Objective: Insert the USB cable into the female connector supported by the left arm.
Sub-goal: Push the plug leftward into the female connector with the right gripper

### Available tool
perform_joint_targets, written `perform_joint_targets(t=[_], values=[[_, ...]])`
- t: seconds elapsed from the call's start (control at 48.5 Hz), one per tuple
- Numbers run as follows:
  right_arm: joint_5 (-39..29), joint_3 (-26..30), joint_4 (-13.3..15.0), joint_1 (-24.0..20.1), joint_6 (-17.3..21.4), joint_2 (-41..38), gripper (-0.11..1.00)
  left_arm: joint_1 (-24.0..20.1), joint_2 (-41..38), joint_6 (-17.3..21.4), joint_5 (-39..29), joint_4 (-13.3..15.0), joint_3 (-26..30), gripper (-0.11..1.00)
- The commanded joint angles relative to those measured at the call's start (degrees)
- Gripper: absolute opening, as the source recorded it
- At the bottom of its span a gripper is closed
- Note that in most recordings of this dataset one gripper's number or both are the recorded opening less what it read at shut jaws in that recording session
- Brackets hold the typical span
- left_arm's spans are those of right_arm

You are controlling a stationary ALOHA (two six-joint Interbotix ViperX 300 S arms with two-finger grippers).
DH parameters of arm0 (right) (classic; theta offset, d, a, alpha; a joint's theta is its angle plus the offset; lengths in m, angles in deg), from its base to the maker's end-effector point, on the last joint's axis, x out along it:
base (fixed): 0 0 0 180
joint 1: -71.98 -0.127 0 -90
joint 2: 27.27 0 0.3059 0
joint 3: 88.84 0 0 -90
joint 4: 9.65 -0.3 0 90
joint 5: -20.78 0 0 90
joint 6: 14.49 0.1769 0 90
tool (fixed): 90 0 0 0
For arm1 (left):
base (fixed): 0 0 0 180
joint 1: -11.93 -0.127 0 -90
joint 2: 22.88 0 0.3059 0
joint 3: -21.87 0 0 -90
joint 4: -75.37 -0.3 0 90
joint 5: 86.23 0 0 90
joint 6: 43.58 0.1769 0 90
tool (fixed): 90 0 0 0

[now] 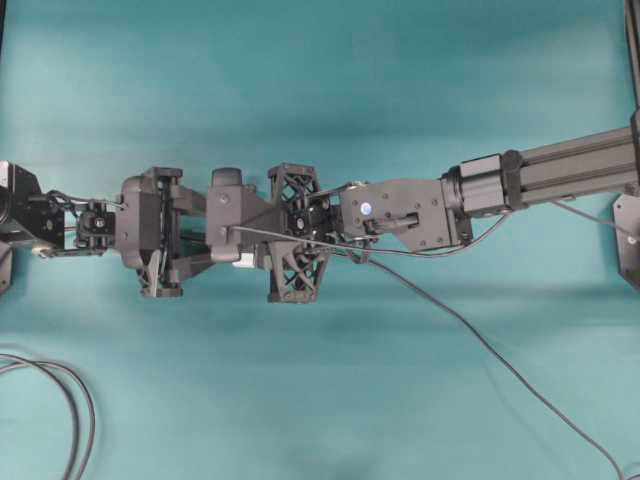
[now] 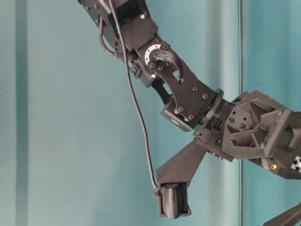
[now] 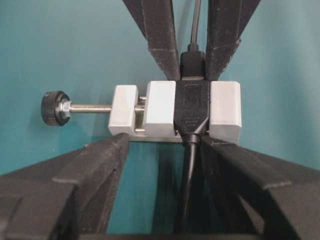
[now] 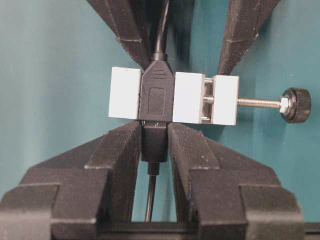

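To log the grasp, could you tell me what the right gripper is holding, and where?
The USB cable, pinched by its black plug body right next to the female connector.

You are looking at a robotics lab bench. A plain teal counter [image 1: 300, 80] carries nothing domestic. Two black robot arms meet at its centre, one [image 1: 150, 230] reaching from the left, the other [image 1: 420, 212] from an aluminium rail [image 1: 575, 165] on the right. Loose cables [image 1: 70, 400] trail across the surface, and a small white clamp block [image 3: 225, 107] with a screw knob [image 3: 54, 107] hangs between the claws.
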Motion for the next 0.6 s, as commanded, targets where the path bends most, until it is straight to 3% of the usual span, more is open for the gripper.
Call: perform_joint_targets(t=[0.0, 0.578], values=[[1.3, 4.1, 0.2, 1.1, 0.2, 1.1, 0.21, -0.5, -0.9, -0.1, -1.1, 0.6, 13.4, 0.72], [1.3, 3.5, 0.2, 0.3, -0.9, 1.1, 0.22, -0.8, 0.4, -0.6, -3.1, 1.1, 10.5, 0.73]])
